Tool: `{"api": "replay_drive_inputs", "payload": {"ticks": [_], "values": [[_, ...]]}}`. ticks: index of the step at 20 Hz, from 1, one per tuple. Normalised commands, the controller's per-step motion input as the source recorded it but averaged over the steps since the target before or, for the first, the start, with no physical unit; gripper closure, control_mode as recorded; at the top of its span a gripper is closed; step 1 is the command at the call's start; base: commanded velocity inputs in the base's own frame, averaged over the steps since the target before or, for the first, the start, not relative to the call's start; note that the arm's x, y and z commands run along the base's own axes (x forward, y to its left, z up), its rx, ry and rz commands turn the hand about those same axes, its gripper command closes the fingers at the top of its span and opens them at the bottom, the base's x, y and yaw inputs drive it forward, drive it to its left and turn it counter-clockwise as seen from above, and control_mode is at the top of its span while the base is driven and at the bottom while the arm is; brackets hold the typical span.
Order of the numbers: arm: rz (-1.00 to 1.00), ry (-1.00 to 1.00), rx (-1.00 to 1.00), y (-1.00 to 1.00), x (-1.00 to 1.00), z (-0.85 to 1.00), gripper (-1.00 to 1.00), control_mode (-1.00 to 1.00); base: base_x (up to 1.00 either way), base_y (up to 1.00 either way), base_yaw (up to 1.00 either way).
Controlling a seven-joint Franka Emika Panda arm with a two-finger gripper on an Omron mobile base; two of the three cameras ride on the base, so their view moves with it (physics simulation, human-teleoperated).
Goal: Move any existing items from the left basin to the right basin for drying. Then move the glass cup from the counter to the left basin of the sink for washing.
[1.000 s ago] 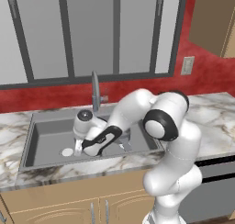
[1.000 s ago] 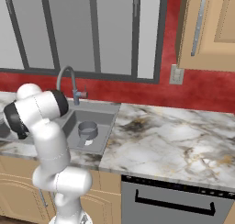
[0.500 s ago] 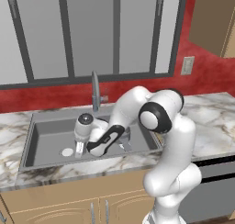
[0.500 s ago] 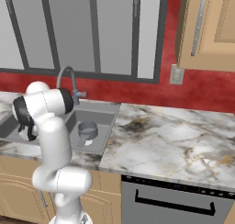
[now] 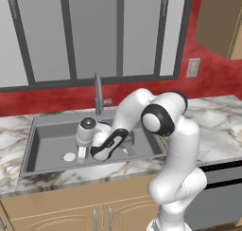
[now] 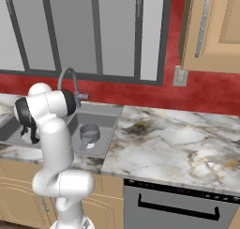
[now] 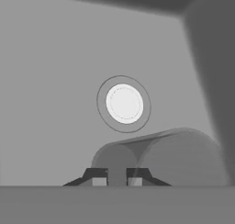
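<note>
My gripper [image 5: 81, 157] hangs low in the left basin [image 5: 49, 142], just right of the pale drain disc [image 5: 69, 156]. It is shut on the glass cup [image 5: 82, 151], a pale see-through tumbler. In the hand view the two dark fingertips [image 7: 98, 177] pinch the cup's wall, and the gripper [image 7: 117, 179] holds the cup [image 7: 183, 156] tilted on its side, close over the basin floor. The drain disc [image 7: 124, 103] lies just beyond it. The right basin [image 6: 107, 124] holds a grey metal pot [image 6: 89, 132].
The pot [image 5: 129, 140] sits partly behind my forearm. A slim grey tap [image 5: 98, 92] rises at the sink's back. White marble counter [image 6: 178, 143] stretches to the right, and a red wall with windows stands behind.
The elbow has swung a little to the left. The hand with the cup has stayed low over the left basin, by the drain.
</note>
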Motion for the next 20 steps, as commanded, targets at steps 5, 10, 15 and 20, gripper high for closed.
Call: {"api": "replay_drive_inputs", "payload": {"ticks": [5, 10, 15, 20], "values": [[0.0, 0.0, 0.0, 0.0, 0.15, 0.0, -1.0, -1.0, 0.0, 0.0, 0.0], [0.0, 0.0, 0.01, 0.0, 0.0, 0.0, -1.0, -1.0, 0.0, 0.0, 0.0], [0.0, 0.0, 0.04, 0.0, -0.03, 0.18, -1.0, -1.0, 0.0, 0.0, 0.0], [0.0, -0.04, 0.07, 0.0, -0.21, 0.56, -1.0, -1.0, 0.0, 0.0, 0.0]]}}
